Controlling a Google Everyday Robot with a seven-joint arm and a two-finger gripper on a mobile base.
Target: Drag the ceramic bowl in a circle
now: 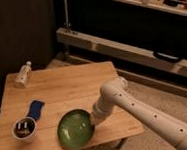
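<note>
Near the wooden table's [70,92] front edge, the gripper [92,120], fingers clenched, meets the ceramic bowl's [74,129] right rim.

A glossy green ceramic bowl [75,130] with darker rim is seen at the white gripper [93,120]; a blue cloth [35,109] at nine o'clock.

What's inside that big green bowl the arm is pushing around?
The ceramic bowl looks empty, showing only its glossy green inside. The gripper sits at its right rim, shut, hiding that edge.
</note>
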